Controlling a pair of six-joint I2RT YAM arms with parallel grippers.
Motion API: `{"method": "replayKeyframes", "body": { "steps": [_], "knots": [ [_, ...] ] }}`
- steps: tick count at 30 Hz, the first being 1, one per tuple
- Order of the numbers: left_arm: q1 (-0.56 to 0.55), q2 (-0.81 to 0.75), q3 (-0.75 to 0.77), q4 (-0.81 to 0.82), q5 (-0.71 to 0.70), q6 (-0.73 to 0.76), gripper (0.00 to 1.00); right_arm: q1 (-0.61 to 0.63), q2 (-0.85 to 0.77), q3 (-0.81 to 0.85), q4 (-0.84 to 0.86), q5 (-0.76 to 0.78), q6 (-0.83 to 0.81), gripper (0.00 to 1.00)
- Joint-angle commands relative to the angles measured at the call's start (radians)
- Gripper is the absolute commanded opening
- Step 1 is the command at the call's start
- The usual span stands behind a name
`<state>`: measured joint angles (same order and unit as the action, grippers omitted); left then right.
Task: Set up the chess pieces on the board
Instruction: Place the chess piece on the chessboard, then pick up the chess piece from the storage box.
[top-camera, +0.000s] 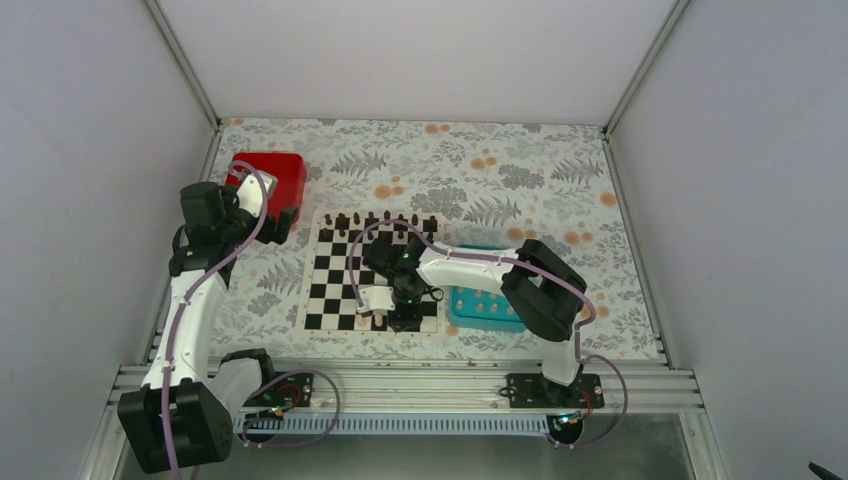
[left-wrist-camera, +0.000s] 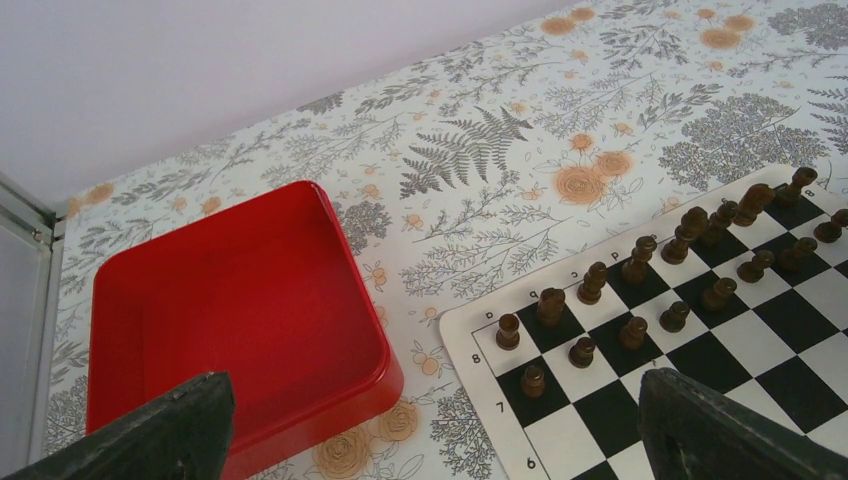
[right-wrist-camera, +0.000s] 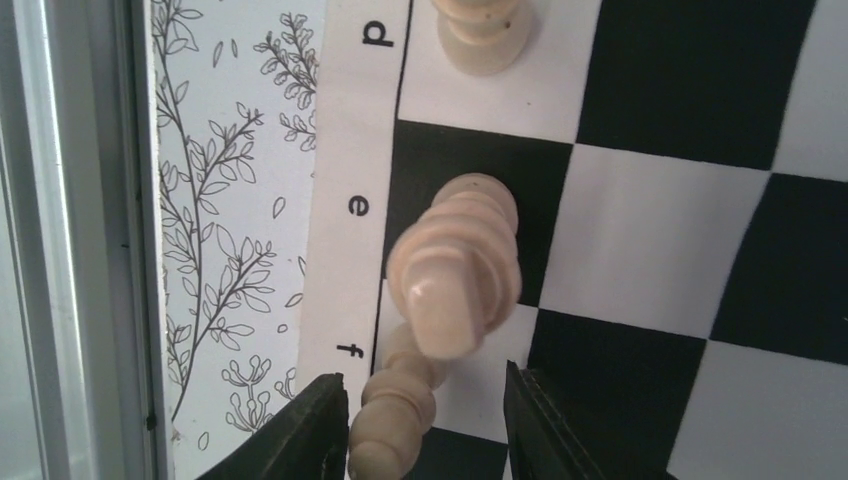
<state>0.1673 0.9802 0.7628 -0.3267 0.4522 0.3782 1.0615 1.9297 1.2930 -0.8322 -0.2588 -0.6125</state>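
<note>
Right wrist view: right jaws apart, straddling a slim cream turned-wood chess piece (right-wrist-camera: 392, 425) at six o'clock. Stands on the f-file edge square of the black-and-white chessboard (right-wrist-camera: 640, 260), nearer the nine-o'clock finger (right-wrist-camera: 300, 435), with a clear gap on the three-o'clock side, so not clamped. Long axis roughly upright, pointing at the lens. Directly at twelve o'clock from it, a taller cream piece (right-wrist-camera: 455, 275) on e, close enough to clip on a careless lift; beyond, a third cream piece (right-wrist-camera: 485, 35) on d. Calls, probably, for a straight rise before swinging to the teal plastic tray (top-camera: 478, 326) at three o'clock of the board. At ten o'clock, left jaws wide apart above the red plastic tray (left-wrist-camera: 240, 300), well away; right arm far nearer.
</note>
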Motion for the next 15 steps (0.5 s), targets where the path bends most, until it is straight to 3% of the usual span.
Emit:
{"method": "replayKeyframes", "body": {
  "steps": [1, 8, 15],
  "knots": [
    [0.005, -0.005, -0.008, 0.02, 0.003, 0.008, 1.0, 0.009, -0.051, -0.009, -0.01, 0.036, -0.002, 0.43],
    [0.006, -0.01, -0.009, 0.021, 0.002, 0.008, 1.0, -0.046, -0.16, -0.048, -0.041, 0.095, 0.009, 0.51],
    [0.007, -0.015, -0.01, 0.021, 0.004, 0.007, 1.0, -0.225, -0.382, -0.109, -0.091, 0.112, 0.018, 0.59]
  ]
}}
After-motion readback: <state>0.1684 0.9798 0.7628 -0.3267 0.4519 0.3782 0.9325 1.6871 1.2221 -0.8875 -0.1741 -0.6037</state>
